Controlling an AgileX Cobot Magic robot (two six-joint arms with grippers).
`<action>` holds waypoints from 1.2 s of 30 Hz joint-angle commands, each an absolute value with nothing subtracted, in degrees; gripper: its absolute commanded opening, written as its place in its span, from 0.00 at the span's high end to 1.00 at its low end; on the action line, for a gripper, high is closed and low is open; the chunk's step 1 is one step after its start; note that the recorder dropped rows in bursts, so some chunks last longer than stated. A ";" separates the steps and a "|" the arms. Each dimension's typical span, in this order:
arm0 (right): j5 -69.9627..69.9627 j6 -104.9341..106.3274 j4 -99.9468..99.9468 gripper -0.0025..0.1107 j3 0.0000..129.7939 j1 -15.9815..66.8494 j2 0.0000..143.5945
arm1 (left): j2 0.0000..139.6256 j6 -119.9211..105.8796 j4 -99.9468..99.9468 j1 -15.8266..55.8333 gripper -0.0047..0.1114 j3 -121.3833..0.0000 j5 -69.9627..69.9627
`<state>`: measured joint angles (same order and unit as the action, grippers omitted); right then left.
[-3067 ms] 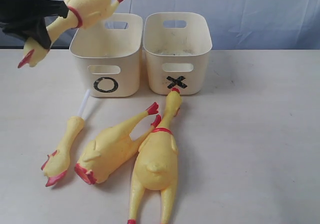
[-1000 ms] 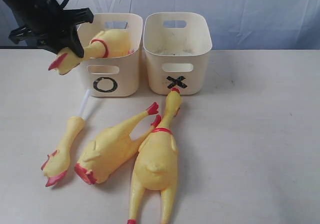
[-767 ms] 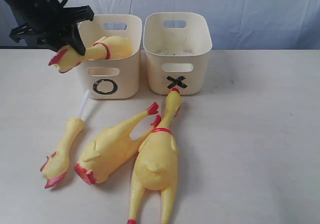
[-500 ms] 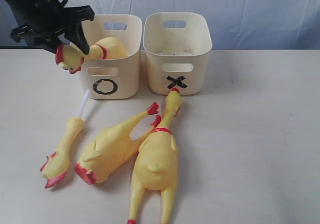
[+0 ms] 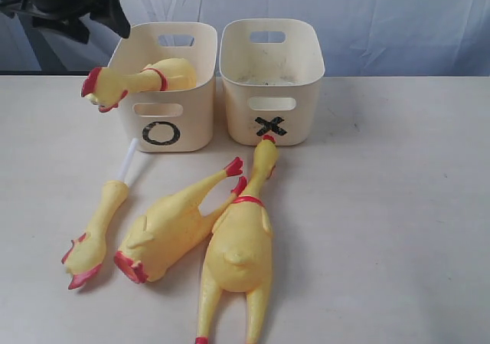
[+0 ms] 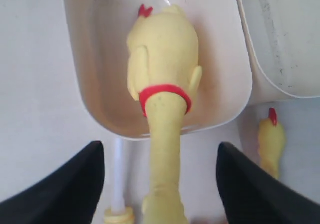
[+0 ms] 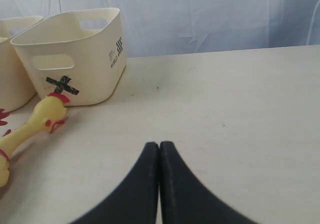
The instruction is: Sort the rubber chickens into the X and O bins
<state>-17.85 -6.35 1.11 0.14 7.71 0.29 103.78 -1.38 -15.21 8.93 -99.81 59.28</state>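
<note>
One rubber chicken [image 5: 170,74] lies in the O bin [image 5: 191,126], its neck and red-combed head [image 5: 103,89] hanging out over the left rim. My left gripper [image 5: 103,18] hovers open above that head, touching nothing. In the left wrist view the chicken's body [image 6: 162,49] lies in the O bin [image 6: 82,59], and its neck runs untouched between the spread fingers [image 6: 65,184] of the left gripper [image 6: 160,146]. Three more chickens lie on the table: a thin one with a white tube [image 5: 96,233], a middle one [image 5: 172,225] and a long one [image 5: 237,248]. My right gripper [image 7: 159,145] is shut and empty above bare table.
The X bin [image 5: 302,91] stands right of the O bin, its floor bare where I can see it. The long chicken's head [image 7: 47,116] touches the front of the X bin [image 7: 95,59]. A blue cloth backdrop [image 5: 383,22] hangs behind the beige table [image 5: 383,221].
The left gripper opened, let go of the chicken's neck and rose away. The chicken stayed in the O bin with its head tipped over the rim. Nothing else moved.
</note>
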 commanded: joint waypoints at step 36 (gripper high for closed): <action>-17.49 -6.17 1.37 0.98 0.00 7.43 0.00 | 62.17 -3.63 -9.11 9.22 0.96 -77.06 66.77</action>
